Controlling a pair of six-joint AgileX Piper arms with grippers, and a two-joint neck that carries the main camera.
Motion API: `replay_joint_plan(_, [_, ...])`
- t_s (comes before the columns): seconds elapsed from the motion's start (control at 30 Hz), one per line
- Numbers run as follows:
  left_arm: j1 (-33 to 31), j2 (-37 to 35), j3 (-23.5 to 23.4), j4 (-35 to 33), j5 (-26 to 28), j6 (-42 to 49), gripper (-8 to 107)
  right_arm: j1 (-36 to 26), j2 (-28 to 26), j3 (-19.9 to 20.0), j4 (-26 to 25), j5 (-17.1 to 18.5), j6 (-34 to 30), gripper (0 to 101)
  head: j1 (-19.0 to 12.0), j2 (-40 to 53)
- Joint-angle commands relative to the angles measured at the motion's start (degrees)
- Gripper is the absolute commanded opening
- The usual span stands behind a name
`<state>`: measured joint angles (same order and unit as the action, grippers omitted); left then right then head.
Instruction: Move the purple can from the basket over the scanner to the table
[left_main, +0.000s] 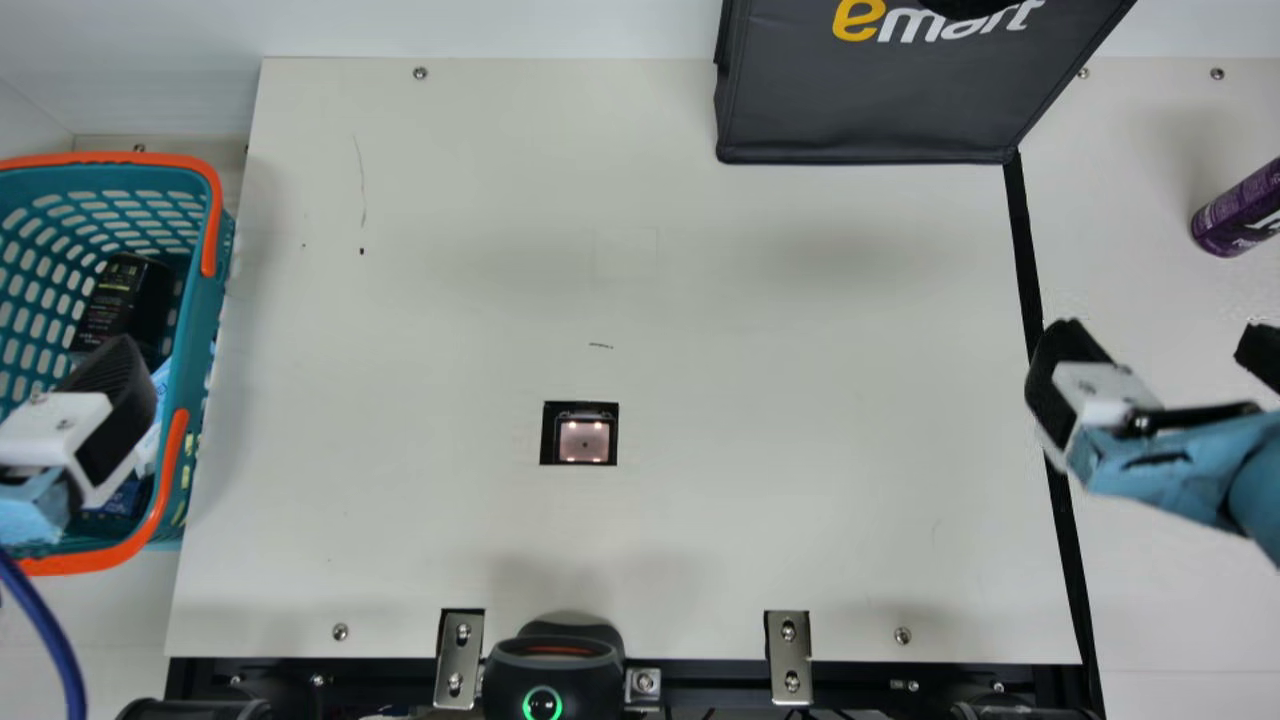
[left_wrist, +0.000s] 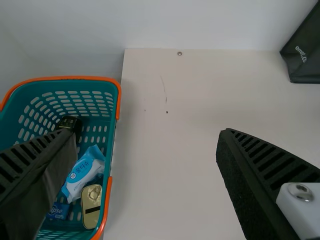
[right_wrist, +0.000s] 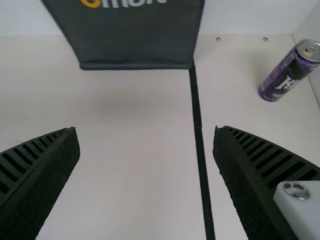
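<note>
Your left gripper is over the basket, its fingers spread and released, and your right gripper is likewise open, above the black strip and the table to its right. Purple can stands upright on the table, right of that strip — farther back than your right gripper, well apart from the scanner set in the middle panel. Outward from there, you have a dark bag at the back — and a black box in the basket.

Blk bag, box, blue-wht pkt
</note>
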<state>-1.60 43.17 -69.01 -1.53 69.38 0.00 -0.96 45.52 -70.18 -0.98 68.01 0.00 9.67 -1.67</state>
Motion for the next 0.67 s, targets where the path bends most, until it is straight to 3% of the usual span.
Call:
replay_joint_plan(0.0, [0.0,0.0,0.0,0.0,0.0,0.0,90,1.4,-2.5,0.3,0.1,1.3,0.0,95,-1.7,0.1])
replay_joint_plan(0.63, [0.0,0.0,0.0,0.0,0.0,0.0,90,1.8,-3.3,0.4,0.4,2.0,0.0,95,-1.7,0.1])
